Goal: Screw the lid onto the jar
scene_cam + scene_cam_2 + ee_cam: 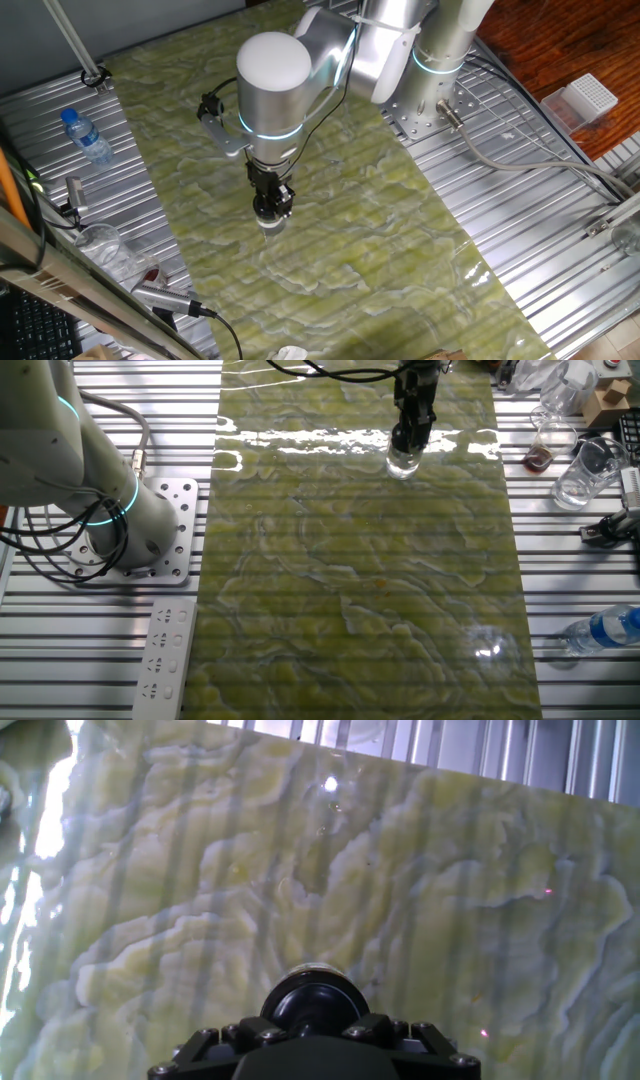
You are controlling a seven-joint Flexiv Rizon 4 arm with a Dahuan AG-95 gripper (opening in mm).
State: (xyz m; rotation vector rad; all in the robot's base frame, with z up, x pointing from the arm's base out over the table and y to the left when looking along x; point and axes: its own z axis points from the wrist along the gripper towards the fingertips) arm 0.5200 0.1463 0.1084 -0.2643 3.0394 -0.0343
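A ribbed metal bench (560, 200) carries a green marbled mat (360, 580) down its middle. The arm (272, 90) reaches over the mat, its claw (272, 208) pointing down and clamped on the lid (314, 1002), which sits atop the jar (403, 460) held above the mat's far part. Judging by this, the screwing step is not under way; the arm is holding the jar still above the mat.

Green marbled mat (380, 230), blue-capped water bottle (88, 138), power strip (166, 658)
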